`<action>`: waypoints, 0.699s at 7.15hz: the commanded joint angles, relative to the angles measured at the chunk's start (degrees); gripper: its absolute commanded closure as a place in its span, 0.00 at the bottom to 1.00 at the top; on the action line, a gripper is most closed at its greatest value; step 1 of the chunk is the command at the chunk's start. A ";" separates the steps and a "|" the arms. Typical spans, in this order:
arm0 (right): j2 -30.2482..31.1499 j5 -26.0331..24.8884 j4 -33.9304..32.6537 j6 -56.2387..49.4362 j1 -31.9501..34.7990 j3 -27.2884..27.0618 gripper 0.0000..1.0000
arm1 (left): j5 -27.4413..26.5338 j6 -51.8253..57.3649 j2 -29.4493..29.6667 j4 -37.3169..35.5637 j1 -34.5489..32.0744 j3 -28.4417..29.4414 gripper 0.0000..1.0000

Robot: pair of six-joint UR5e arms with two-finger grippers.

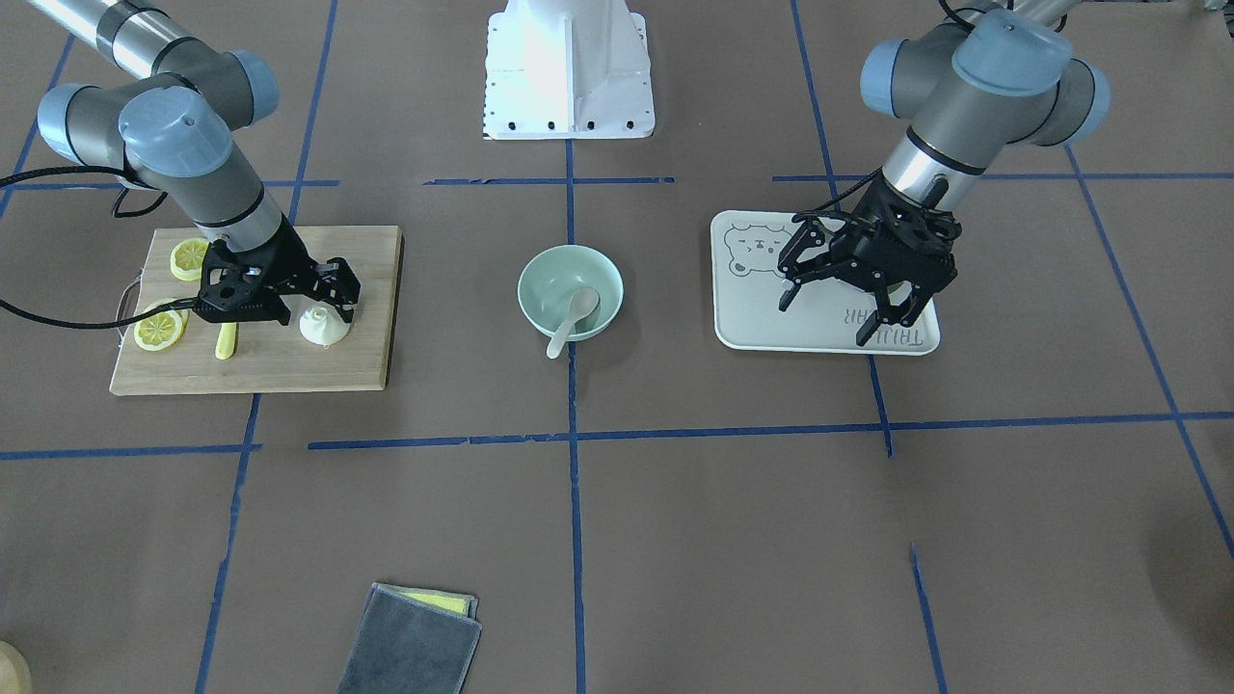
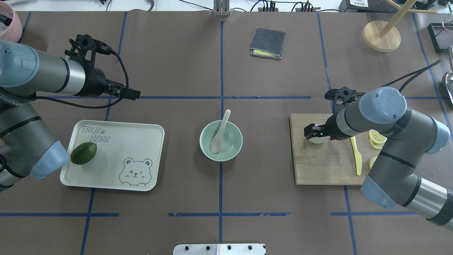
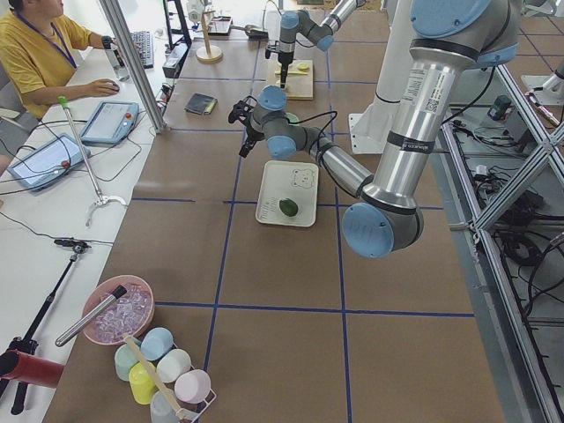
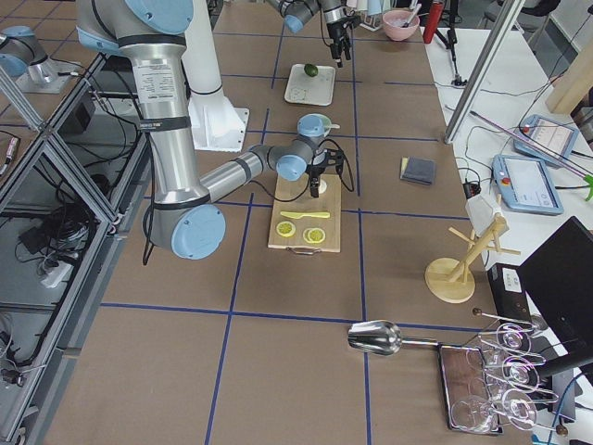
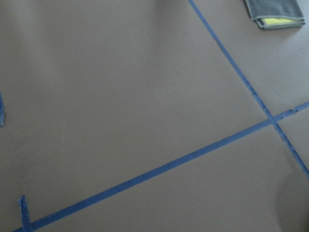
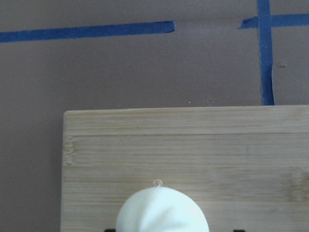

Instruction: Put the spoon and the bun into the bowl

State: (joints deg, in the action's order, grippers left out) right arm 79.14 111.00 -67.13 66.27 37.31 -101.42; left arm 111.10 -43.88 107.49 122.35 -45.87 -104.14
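The pale spoon (image 2: 219,132) lies in the mint-green bowl (image 2: 233,150) at the table's middle, with its handle over the far rim; both also show in the front view, the spoon (image 1: 574,318) in the bowl (image 1: 540,275). The white pleated bun (image 1: 323,328) sits on the wooden cutting board (image 1: 289,371). My right gripper (image 1: 335,302) is lowered over the bun (image 6: 161,210), jaws open and straddling it, fingertips just wider than it. My left gripper (image 1: 825,320) is open and empty, raised above the table near the tray.
A cream bear-print tray (image 2: 141,141) holds a green avocado (image 2: 83,153). A yellow knife (image 2: 356,156) and lemon slices (image 2: 377,136) lie on the board beside the bun. A folded grey cloth (image 2: 268,43) lies on the far side. A wooden stand (image 2: 381,35) is at the far right.
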 commanded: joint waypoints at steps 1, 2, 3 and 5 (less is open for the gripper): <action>-0.91 -0.61 -0.02 0.00 -0.13 0.52 0.43 | 0.00 -0.07 -0.09 0.08 -0.01 -0.10 0.02; -1.18 -0.61 -0.02 0.00 -0.13 0.43 0.46 | -0.09 -0.07 -0.09 0.00 -0.01 -0.10 0.02; -1.96 -0.61 -0.63 0.00 0.04 0.26 0.46 | -0.09 0.02 -0.35 0.08 -0.09 -0.36 0.02; -4.32 -0.61 -1.24 1.48 0.22 -1.23 0.46 | 0.35 0.11 -1.23 0.00 -1.84 -2.03 0.02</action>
State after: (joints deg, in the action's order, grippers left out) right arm 76.59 110.39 -67.87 66.60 37.38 -101.74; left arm 111.19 -43.85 106.77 122.37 -46.68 -105.36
